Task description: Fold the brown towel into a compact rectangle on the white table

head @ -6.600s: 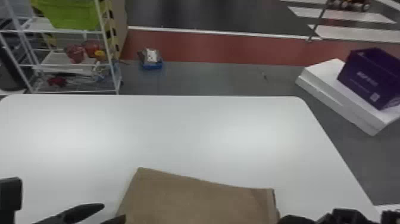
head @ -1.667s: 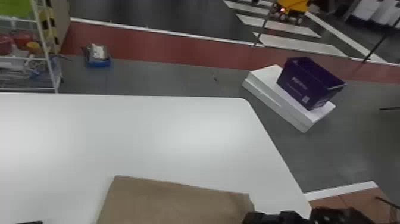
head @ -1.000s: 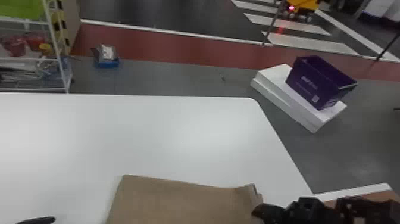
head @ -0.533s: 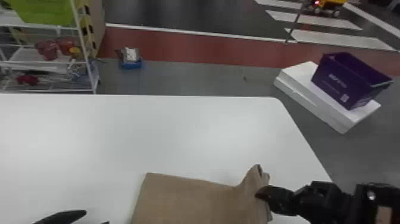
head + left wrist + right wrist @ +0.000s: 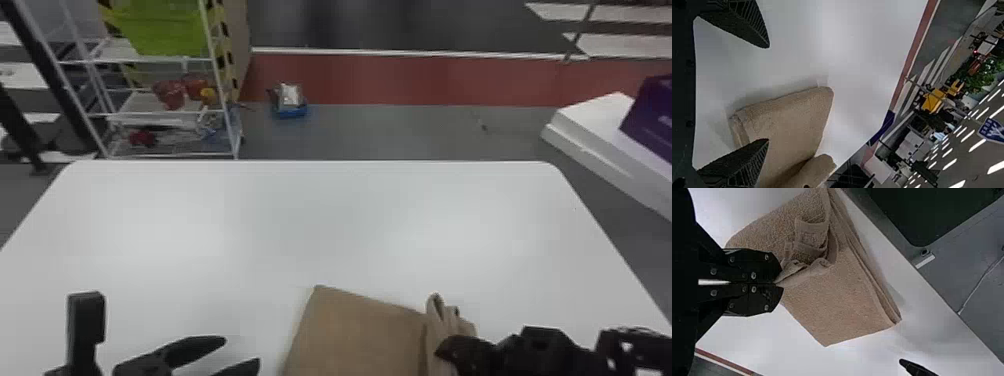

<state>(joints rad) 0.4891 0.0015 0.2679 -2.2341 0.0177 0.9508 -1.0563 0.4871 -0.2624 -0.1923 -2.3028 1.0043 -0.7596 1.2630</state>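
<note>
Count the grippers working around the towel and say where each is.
2. The left gripper, jaws open, is over the white table, left of the towel; the right gripper, jaws shut on the cloth, is at the towel's right side.

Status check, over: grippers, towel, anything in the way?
Right gripper shut on brown towel. Left gripper open, left of towel. Towel layered, bunched at right gripper, not yet a neat rectangle. Possible hitch: those bunched folds.
</note>
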